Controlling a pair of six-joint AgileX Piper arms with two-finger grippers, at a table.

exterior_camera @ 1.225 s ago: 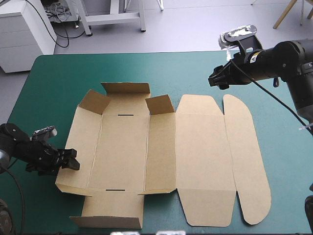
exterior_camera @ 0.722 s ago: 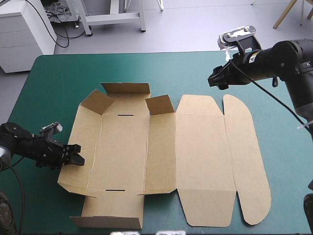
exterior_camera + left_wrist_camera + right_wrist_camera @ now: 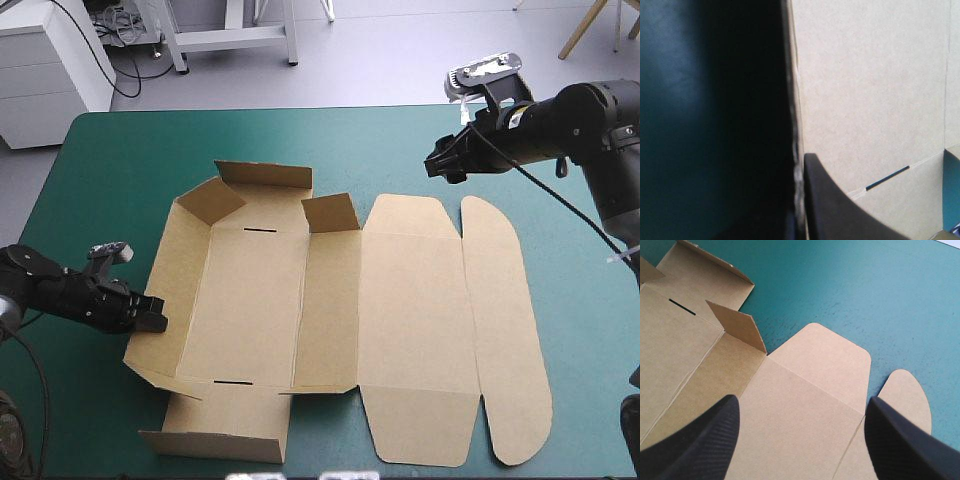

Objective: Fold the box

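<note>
1 box (image 3: 330, 300), left gripper (image 3: 154, 316) pinching edge

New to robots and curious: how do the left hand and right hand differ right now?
The left hand sits low at the left wall of the box; the right hand hangs raised over the table near its far edge. The left hand is shut on that wall; the right hand is open, holding nothing. Both have black fingers.

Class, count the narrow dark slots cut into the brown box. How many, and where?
2. On the box, the far slot sits by the base panel's far fold, the near slot by its near fold. Raised flaps might hide more.
</note>
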